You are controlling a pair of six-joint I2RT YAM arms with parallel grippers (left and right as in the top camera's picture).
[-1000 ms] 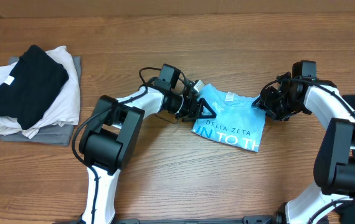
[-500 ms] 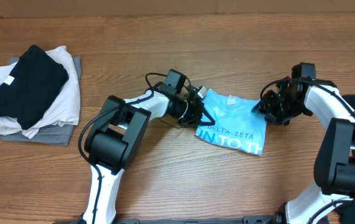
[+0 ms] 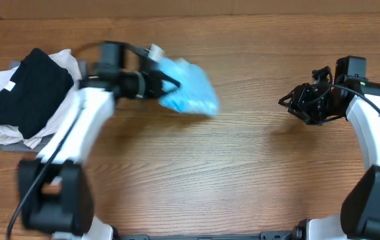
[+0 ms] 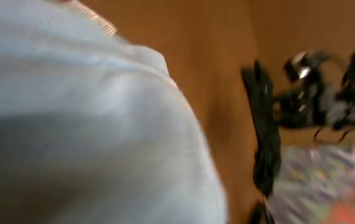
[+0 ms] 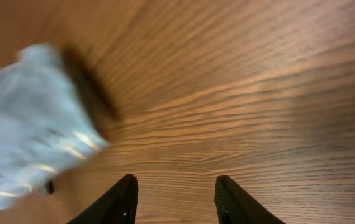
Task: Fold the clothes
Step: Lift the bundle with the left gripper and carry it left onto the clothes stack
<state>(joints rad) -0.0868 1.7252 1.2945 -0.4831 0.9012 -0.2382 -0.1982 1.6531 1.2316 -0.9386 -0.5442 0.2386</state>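
left claw [image 3: 162,85]: clamped on the blue tee [image 3: 190,95]; tee's bunched and blurry
right claw [image 3: 295,105]: partly open; empty
pile [image 3: 27,100]: far left; black garment on top

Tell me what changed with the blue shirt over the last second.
The left gripper shut on the blue T-shirt and swung it left toward the stack of clothes. The right gripper, open and empty, drew back to the right. The stack stayed put.
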